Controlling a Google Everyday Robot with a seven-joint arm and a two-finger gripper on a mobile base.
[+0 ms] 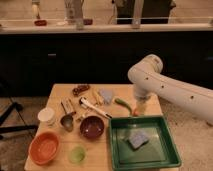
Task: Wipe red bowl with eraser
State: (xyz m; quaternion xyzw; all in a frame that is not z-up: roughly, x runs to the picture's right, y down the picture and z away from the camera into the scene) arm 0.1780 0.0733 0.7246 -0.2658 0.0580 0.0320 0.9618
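Wooden table [59, 93] before a dark counter, arm reaching in from the right.
The gripper [139, 108] hangs, jaws spread, gripping nothing, above the green tray [116, 150]; the eraser [67, 106] lies well left, the red bowl [92, 127] between them.

Green tray [161, 150] front-right on wooden table [60, 93], blue-grey sponge [137, 141] lying inside. White cup [47, 116] at left edge, orange bowl [44, 148] front-left, small green cup [76, 154] just beside it.

High front view down onto table [59, 97], end effector [139, 109] mid-right
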